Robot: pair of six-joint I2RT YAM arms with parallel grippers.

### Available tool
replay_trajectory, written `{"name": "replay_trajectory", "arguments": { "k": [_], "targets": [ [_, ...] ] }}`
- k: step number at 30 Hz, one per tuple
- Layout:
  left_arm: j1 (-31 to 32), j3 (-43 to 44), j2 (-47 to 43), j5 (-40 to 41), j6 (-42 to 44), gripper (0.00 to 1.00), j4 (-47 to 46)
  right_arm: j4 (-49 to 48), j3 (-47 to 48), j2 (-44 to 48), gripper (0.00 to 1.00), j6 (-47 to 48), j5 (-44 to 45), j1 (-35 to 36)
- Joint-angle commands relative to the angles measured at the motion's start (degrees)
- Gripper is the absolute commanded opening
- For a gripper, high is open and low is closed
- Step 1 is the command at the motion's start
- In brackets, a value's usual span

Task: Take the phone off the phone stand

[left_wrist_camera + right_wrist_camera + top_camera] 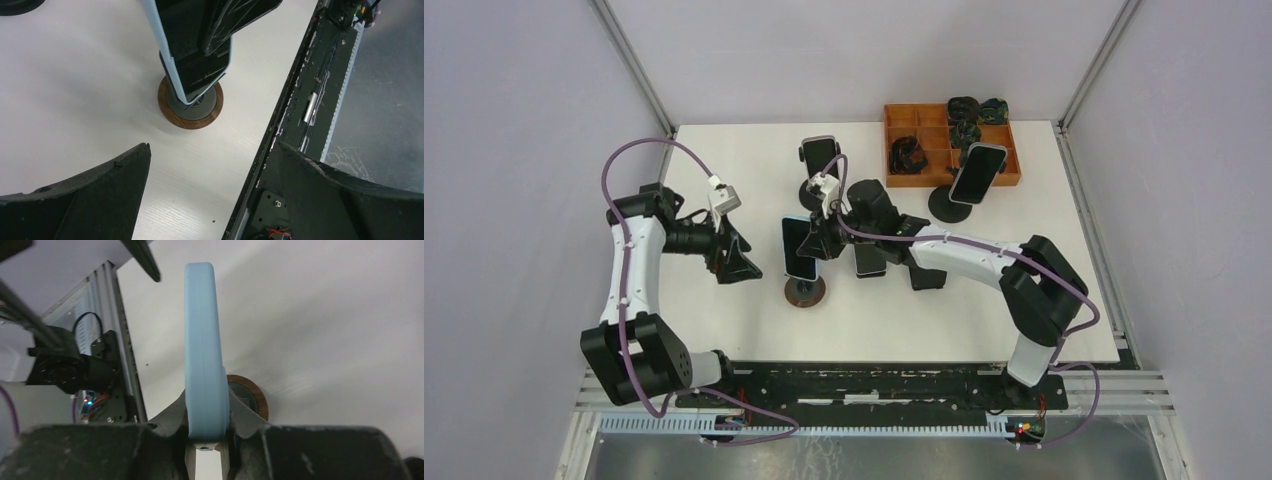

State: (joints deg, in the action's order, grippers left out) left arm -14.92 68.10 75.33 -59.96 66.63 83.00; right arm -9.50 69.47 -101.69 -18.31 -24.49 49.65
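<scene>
Overhead, the right hand [812, 243] pinches the blue phone [794, 255] just above the phone stand [805, 291]. The left hand [739, 265], spread, hovers left of the stand, and another phone [821, 155] stands behind it. Left wrist: the phone's lower end covers the stand's base. Right wrist: fingers [167, 417] squeeze the phone's edge.

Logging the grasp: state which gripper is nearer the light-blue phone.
Right. The right gripper is clamped on the light-blue phone; the left gripper hangs open off to its left in the top view, not touching it.
</scene>
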Motion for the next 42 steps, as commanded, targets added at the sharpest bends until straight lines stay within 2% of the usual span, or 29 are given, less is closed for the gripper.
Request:
{"name": "replay_trajectory", "arguments": {
  "k": [1, 6, 15, 21, 28, 33, 40, 42],
  "targets": [
    [-0.1, -1.7, -1.5, 0.4, 9.2, 1.00, 0.9, -10.2, 1.4, 7.6, 0.00, -2.5, -13.3, -1.6],
    [0.0, -5.2, -4.5, -1.6, 14.8, 1.00, 0.9, -17.6, 0.3, 8.8, 0.00, -8.3, -21.0, -2.0],
    [-0.1, -8.5, -10.8, -6.9, 20.5, 1.00, 0.9, -37.9, -1.0, 8.2, 0.00, -24.9, -25.3, -2.0],
    [-0.1, -8.2, -12.4, -10.7, 21.9, 1.00, 1.0, -43.2, -1.3, 7.9, 0.00, -29.3, -26.1, -1.7],
    [0.4, -6.7, -12.4, -15.8, 19.8, 0.99, 1.0, -45.4, -0.4, 6.6, 0.00, -31.2, -25.6, 0.2],
    [0.8, -6.3, -11.7, -16.2, 19.7, 0.92, 1.0, -47.8, 0.6, 5.4, 0.00, -33.2, -26.0, 0.9],
    [0.9, -5.9, -10.6, -16.9, 20.3, 0.73, 1.0, -47.8, 1.1, 5.1, 0.00, -33.5, -26.9, 1.9],
    [0.9, -5.3, -10.1, -16.8, 19.8, 0.71, 1.0, -47.9, 0.7, 5.4, 0.00, -33.8, -27.2, 1.9]
  ]
}}
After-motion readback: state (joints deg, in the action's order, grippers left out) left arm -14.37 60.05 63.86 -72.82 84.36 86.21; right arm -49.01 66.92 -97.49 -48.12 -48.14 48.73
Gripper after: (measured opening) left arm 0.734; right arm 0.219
